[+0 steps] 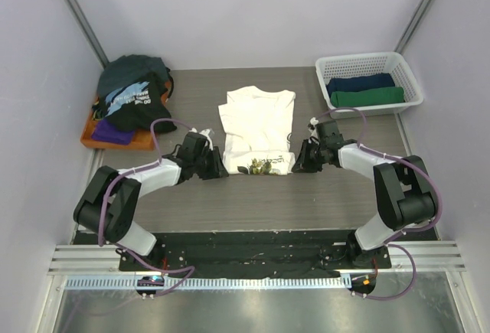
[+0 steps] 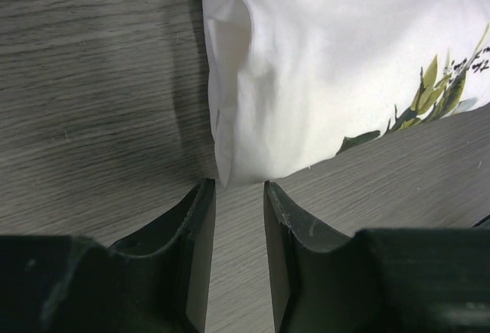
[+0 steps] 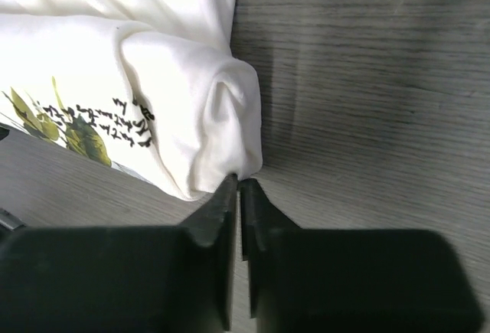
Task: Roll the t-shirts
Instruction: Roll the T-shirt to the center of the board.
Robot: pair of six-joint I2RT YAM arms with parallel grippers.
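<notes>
A cream-white t-shirt [image 1: 256, 119] lies flat mid-table, its near hem turned up into a short roll [image 1: 264, 166] showing green leaf print and dark script. My left gripper [image 1: 218, 166] sits at the roll's left end. In the left wrist view the left gripper [image 2: 240, 184] is open, with the t-shirt's corner [image 2: 230, 168] just touching its tips and nothing between the jaws. My right gripper [image 1: 300, 161] is at the roll's right end. In the right wrist view the right gripper [image 3: 239, 180] has its jaws almost together, pinching the t-shirt's folded edge [image 3: 230, 119] at the tips.
An orange tray [image 1: 90, 140] at the back left carries a heap of dark t-shirts [image 1: 134, 92] and a purple one [image 1: 113, 132]. A white lattice basket [image 1: 366, 62] at the back right holds a navy roll [image 1: 360, 84] and a green roll [image 1: 367, 97].
</notes>
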